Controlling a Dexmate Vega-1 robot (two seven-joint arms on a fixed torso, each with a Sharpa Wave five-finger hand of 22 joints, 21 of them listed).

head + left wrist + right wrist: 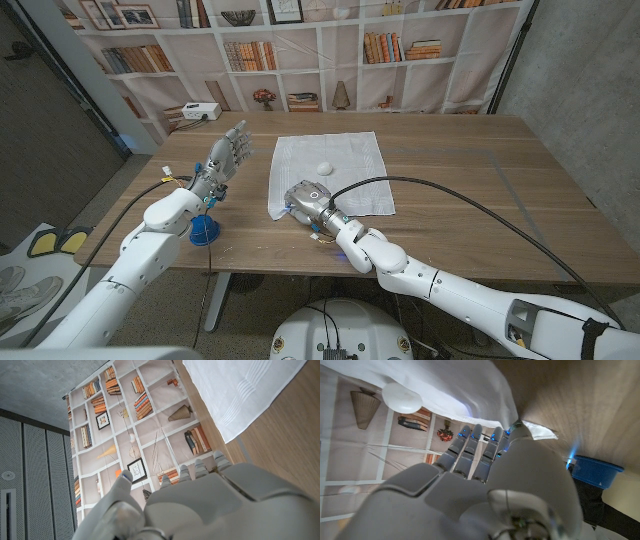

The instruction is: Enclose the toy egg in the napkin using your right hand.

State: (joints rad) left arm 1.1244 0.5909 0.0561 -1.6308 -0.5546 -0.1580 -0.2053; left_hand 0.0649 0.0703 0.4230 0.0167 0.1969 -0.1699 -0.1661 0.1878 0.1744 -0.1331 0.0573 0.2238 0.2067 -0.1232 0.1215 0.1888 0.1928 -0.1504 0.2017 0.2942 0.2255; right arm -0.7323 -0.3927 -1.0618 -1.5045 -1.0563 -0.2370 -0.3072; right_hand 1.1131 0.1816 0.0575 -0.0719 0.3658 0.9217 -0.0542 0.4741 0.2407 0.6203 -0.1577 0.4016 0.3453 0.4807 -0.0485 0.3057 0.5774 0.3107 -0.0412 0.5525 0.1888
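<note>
Right hand at the napkin's near left corner, egg in the middle of the cloth.

Head view: the napkin [330,172] lies spread on the table [480,180], white and square, and the small white egg [325,166] sits near its centre. The right hand [306,199] rests on the napkin's near left corner; whether it grips the cloth I cannot tell. The left hand [226,154] is raised to the left of the napkin, fingers apart, holding nothing. A blue stand [206,232] is nearer than the napkin, on its left.
Left wrist view: the left hand [200,505] has straight fingers, and a napkin [240,390] corner lies on the wood.
Right wrist view: the right hand's fingers [470,450] reach over a corner of the napkin [455,385]; the egg [401,396] looks smooth and round.
</note>
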